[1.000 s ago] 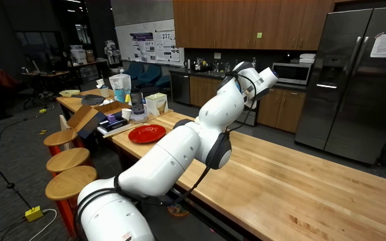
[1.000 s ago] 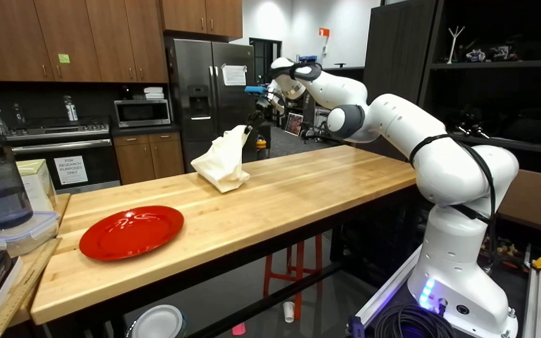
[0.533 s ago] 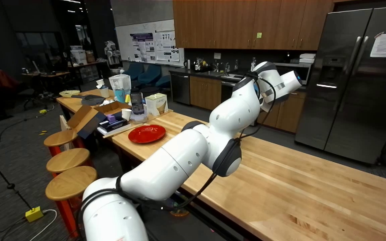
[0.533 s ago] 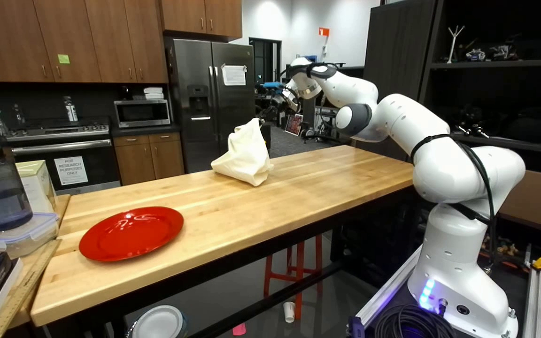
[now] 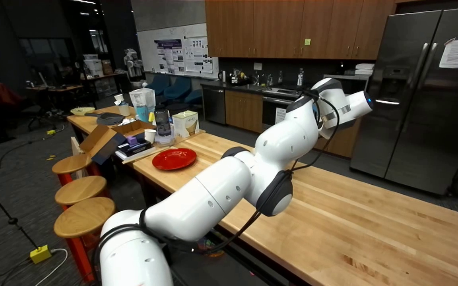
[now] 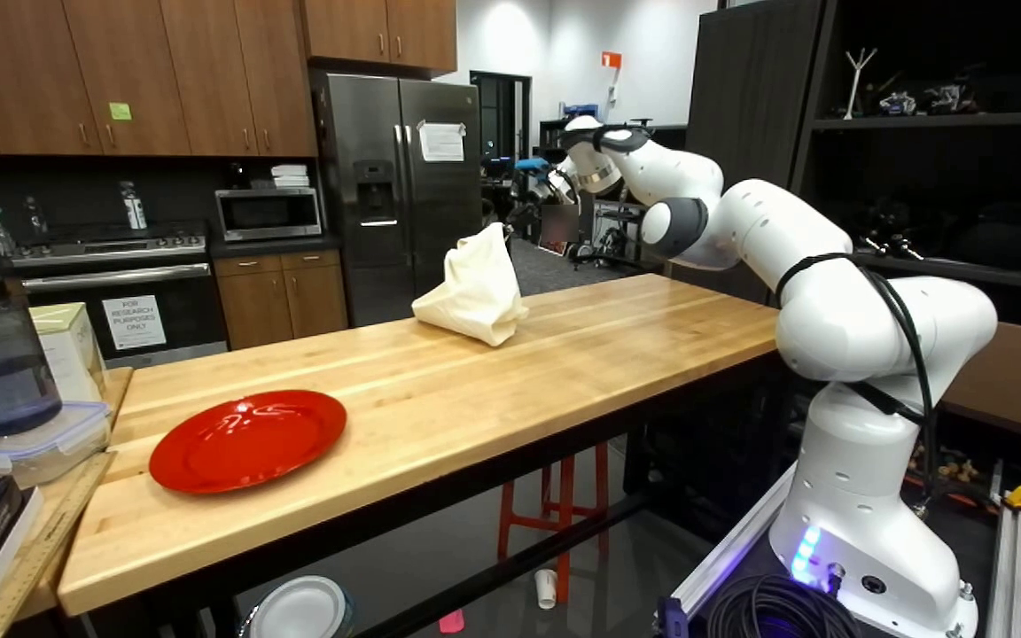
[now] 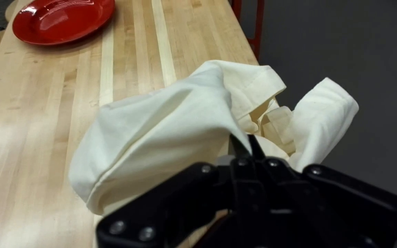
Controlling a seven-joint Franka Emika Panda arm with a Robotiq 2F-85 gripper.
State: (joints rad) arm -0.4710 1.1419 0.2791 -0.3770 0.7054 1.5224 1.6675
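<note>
A cream cloth (image 7: 171, 120) hangs in folds from my gripper (image 7: 245, 143) in the wrist view; its fabric runs up between the black fingertips, which are shut on it. An exterior view shows the cloth (image 6: 475, 297) draped in a peak, its lower part at the tabletop. My gripper (image 6: 510, 226) looks dark and small there, at the cloth's top. In the remaining exterior view the arm hides the gripper. A glossy red plate (image 6: 249, 443) lies flat on the table, well apart from the cloth, and shows at the upper left of the wrist view.
The long wooden table (image 5: 356, 214) runs beneath the arm. At its far end stand a dark pitcher (image 5: 163, 122), a carton (image 5: 185, 123), a paper cup (image 5: 150, 135) and an opened cardboard box (image 5: 103, 143). Wooden stools (image 5: 84, 216) line one side.
The arm has swung away from the red plate, along the table. The cloth has travelled with the gripper, still held. The plate has stayed in place.
</note>
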